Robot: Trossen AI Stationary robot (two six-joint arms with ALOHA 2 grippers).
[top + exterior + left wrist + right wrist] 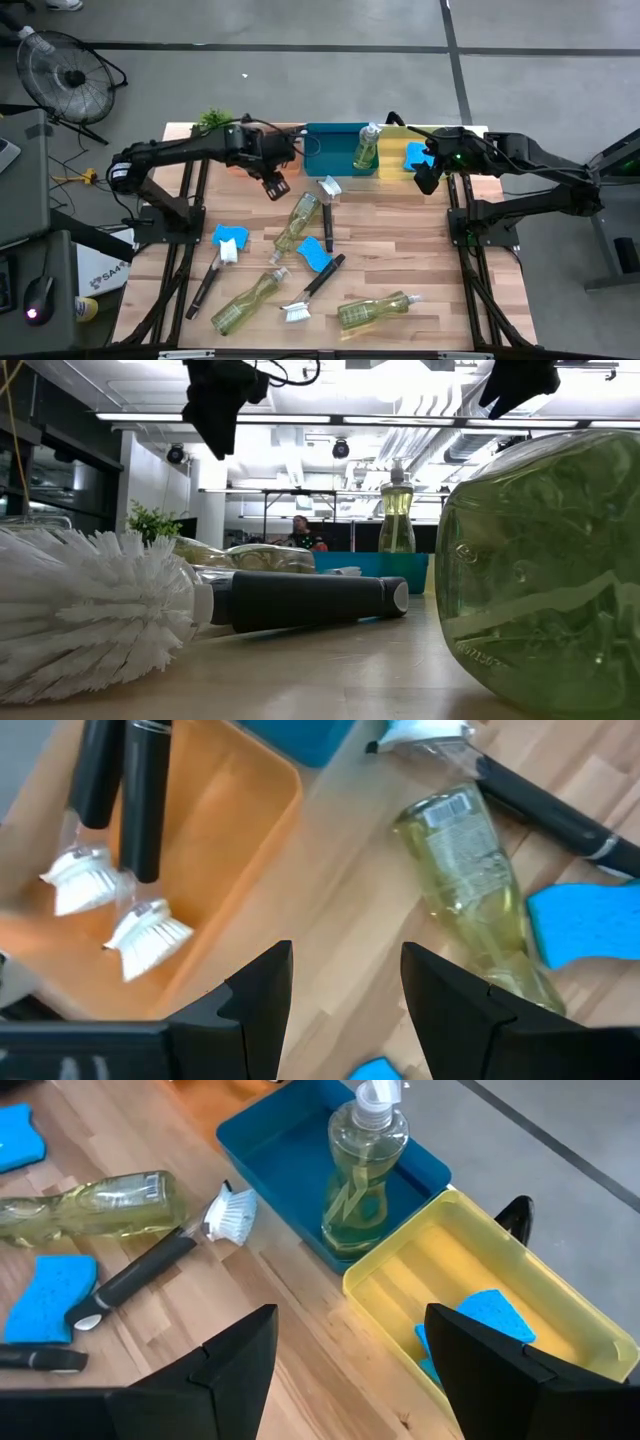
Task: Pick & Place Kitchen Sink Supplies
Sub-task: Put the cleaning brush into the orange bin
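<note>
Both grippers are open and hold nothing. My left gripper (275, 186) (345, 990) hovers beside an orange bin (235, 830) in which two white-headed brushes (120, 850) lie. My right gripper (428, 178) (350, 1370) hovers at the near edge of a yellow bin (560, 1295) with a blue sponge (490, 1320) lying in it. One bottle (367, 148) (365, 1170) stands upright in the blue bin (335, 140). On the table lie three bottles (298, 222) (250, 298) (375, 310), two blue sponges (230, 238) (313, 252) and three brushes (328, 205) (208, 278) (312, 288).
The three bins stand in a row along the table's far edge. A small green plant (213, 120) stands at the far left corner. A fan (65, 75) stands on the floor beyond the table. The far right part of the tabletop (440, 240) shows bare wood.
</note>
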